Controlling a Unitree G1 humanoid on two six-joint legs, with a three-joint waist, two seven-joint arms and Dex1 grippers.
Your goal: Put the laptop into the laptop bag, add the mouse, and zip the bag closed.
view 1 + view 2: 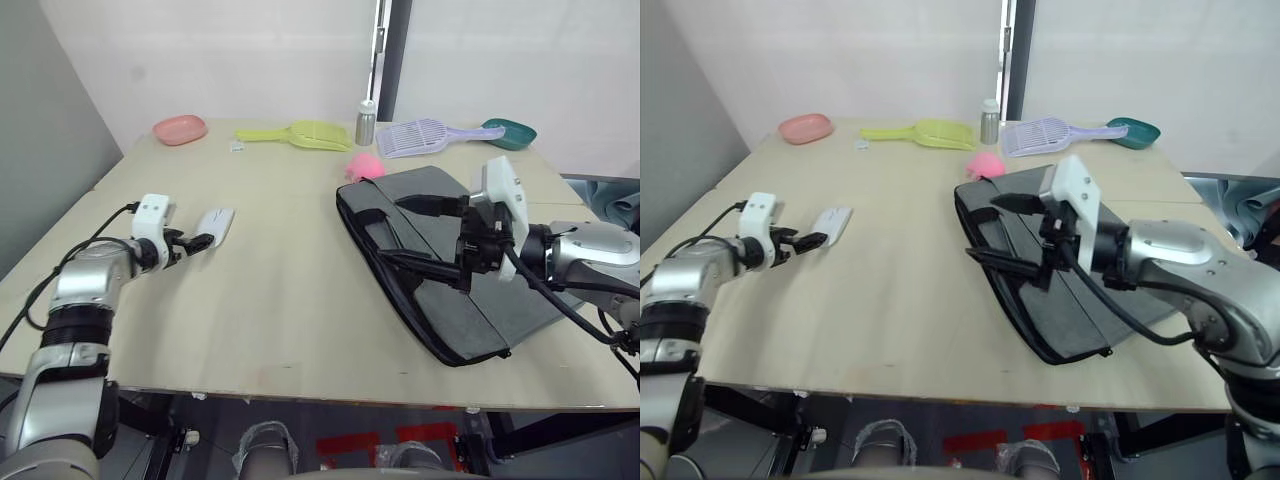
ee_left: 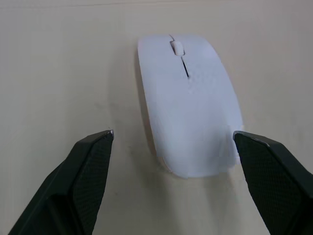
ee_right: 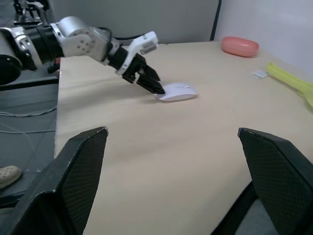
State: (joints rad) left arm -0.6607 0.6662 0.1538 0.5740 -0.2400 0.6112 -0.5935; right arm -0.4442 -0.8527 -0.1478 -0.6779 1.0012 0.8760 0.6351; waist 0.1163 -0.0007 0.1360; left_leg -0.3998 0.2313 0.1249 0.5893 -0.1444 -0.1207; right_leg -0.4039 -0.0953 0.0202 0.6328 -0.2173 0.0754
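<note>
The white mouse lies on the table's left side. My left gripper is open at the mouse's rear end; in the left wrist view its fingertips stand on either side of the mouse, not closed on it. The grey laptop bag lies flat on the right, black strap handles on top. My right gripper hovers open well above the bag, nothing between its fingers. The laptop is out of view.
A pink plush toy sits at the bag's far corner. Along the far edge are a pink dish, a yellow scoop, a metal can, a lilac scoop and a teal dish.
</note>
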